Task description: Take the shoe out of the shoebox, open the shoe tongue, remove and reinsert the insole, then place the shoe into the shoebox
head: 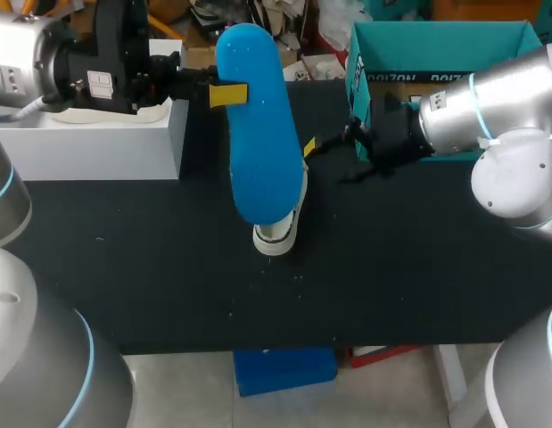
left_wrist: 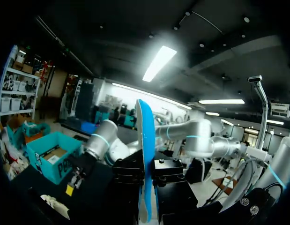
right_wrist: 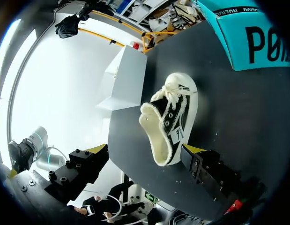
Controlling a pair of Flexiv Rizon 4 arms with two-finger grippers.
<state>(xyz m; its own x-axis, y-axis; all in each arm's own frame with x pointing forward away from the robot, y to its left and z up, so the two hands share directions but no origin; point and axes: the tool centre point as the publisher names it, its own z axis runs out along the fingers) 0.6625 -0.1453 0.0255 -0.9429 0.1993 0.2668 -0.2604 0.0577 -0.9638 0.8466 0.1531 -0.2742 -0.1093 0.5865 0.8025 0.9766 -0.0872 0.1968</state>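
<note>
My left gripper [head: 227, 94] is shut on a long blue insole [head: 258, 134] and holds it up in the air over the table. In the left wrist view the insole [left_wrist: 145, 154] stands edge-on between the black fingers [left_wrist: 127, 174]. A black shoe with white fleece lining [right_wrist: 172, 119] stands upright on the black table; in the head view only its end [head: 277, 235] shows under the insole. My right gripper [right_wrist: 145, 151] is open, with nothing between its widely spread yellow tips. The teal shoebox [head: 445, 45] stands at the back right.
A white box [head: 88, 143] stands at the back left of the table, under my left arm. The black table [head: 168, 267] has free room in front. The right arm [head: 490, 125] lies in front of the shoebox.
</note>
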